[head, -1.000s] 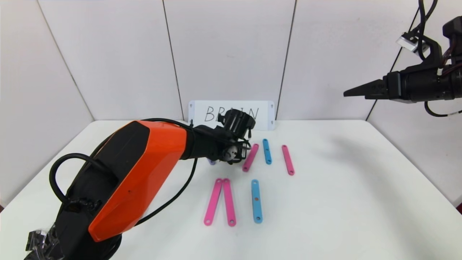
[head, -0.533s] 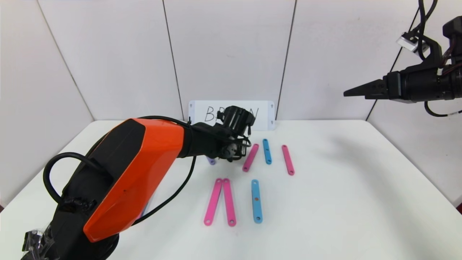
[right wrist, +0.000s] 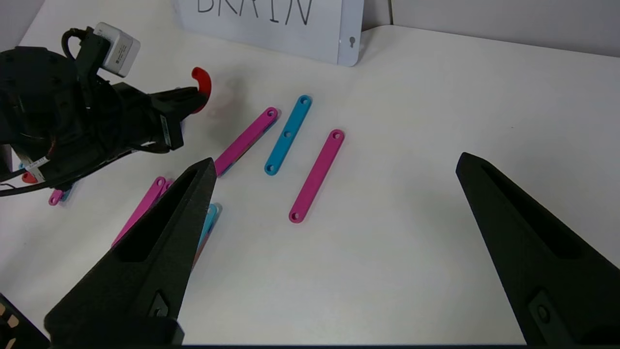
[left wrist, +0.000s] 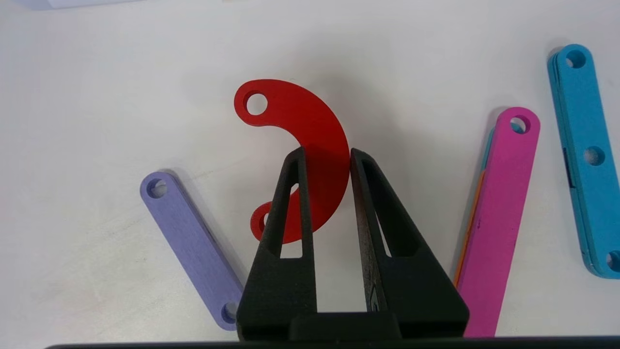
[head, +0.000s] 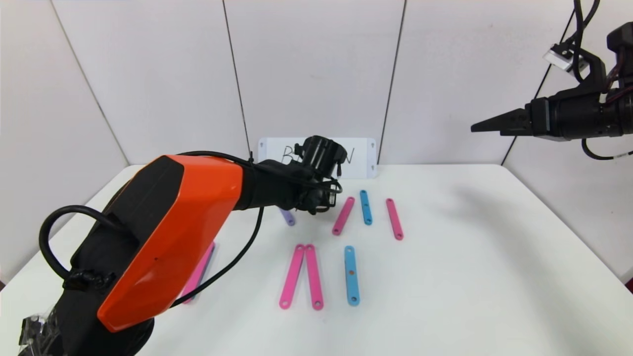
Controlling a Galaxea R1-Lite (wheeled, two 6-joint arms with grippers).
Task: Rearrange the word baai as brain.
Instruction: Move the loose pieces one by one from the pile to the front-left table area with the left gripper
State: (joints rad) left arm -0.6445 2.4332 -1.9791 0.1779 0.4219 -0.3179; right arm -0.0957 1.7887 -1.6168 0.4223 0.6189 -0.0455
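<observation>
A: Red half-ring (left wrist: pixel 310 145) pinched edge-on in left gripper (left wrist: pixel 327 154), lifted over table (head: pixel 470 257) near purple strip (left wrist: pixel 191 245).
B: Thin grip; could slip, swivel. Right gripper (right wrist: pixel 334 169) spread wide, parked high.

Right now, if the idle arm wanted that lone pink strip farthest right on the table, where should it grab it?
Best at the middle of the pink strip, pinching its two long edges from straight above. It lies flat on the table, thin, with open space on both sides, so fingers fit; the end holes give poor purchase. The right gripper hangs open, up high.
</observation>
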